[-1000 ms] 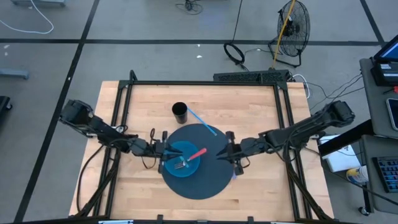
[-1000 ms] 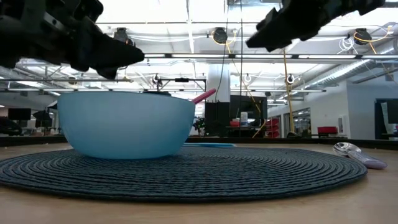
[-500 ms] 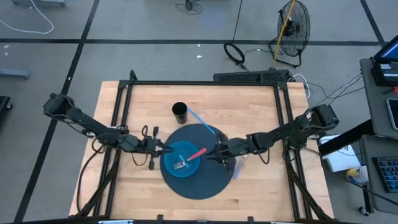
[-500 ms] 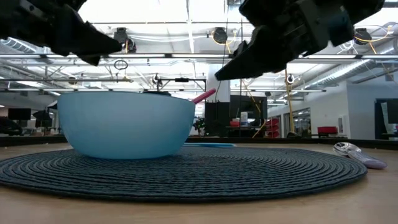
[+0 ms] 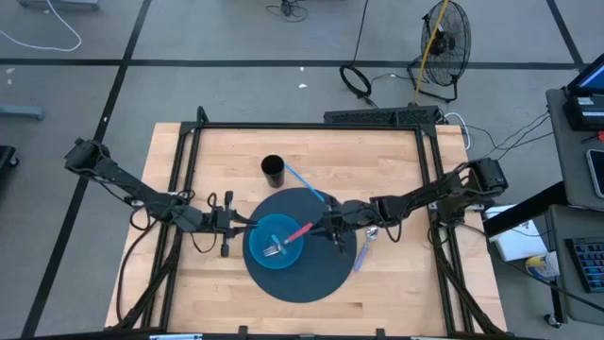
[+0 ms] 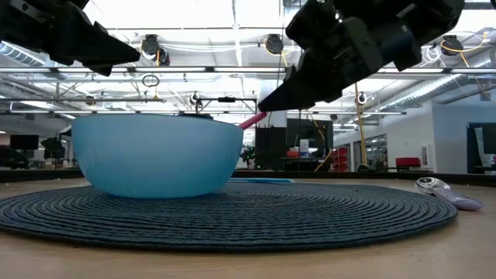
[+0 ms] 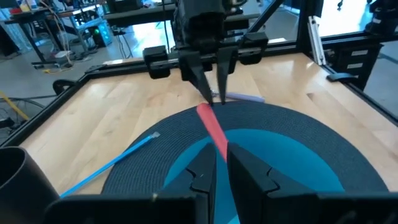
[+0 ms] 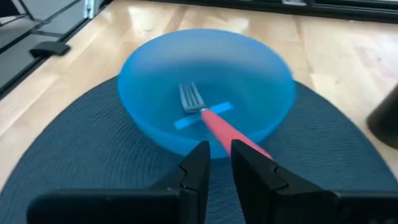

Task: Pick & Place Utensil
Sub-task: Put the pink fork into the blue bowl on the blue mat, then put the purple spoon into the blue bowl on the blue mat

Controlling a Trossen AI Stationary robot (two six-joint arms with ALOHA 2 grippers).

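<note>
A fork (image 5: 287, 241) with a red handle lies in the blue bowl (image 5: 274, 247) on the dark round mat (image 5: 311, 274). Its tines (image 8: 191, 98) rest on the bowl's floor. The handle (image 8: 225, 127) leans over the rim toward the table's right. My right gripper (image 5: 326, 227) is open by a narrow gap and hovers right at the handle's free end (image 6: 254, 119); I cannot tell whether it touches. My left gripper (image 5: 247, 225) is also open by a narrow gap, just left of the bowl and above its rim, facing the right gripper (image 7: 210, 93).
A black cup (image 5: 273, 171) stands beyond the mat. A blue-handled utensil (image 5: 307, 185) lies slanting over the mat's far edge. A lavender spoon (image 5: 364, 247) lies at the mat's right edge. Bare wood lies on the table's near side, and a black frame (image 5: 311, 126) surrounds it.
My right gripper has moved toward the table's left and down, from the mat's right edge to the red handle's free end. My left arm has drawn back toward the left edge and its gripper has risen a little beside the bowl. The fork and bowl have kept still.
</note>
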